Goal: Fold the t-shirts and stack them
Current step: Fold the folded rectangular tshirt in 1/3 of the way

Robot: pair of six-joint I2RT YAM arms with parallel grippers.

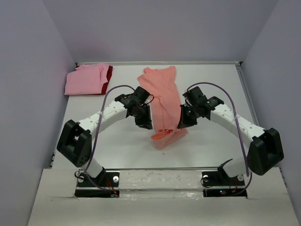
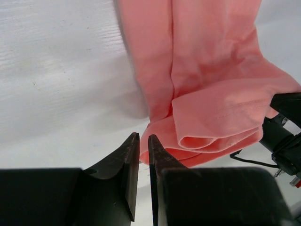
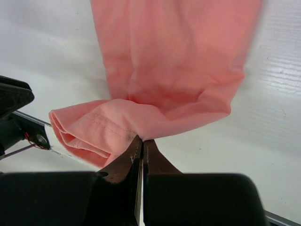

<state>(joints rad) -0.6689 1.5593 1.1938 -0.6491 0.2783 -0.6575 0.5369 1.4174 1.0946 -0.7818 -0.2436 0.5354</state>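
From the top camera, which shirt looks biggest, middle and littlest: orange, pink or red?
1. salmon-orange shirt, lying long
2. pink shirt, folded
3. dark red shirt, only an edge shows past the pink one

No legible text or labels anywhere.

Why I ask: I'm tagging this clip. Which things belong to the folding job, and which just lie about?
Job: salmon-orange t-shirt, pinched by the right tool; pink t-shirt; dark red t-shirt under it.
Merely there: white table; purple cables.
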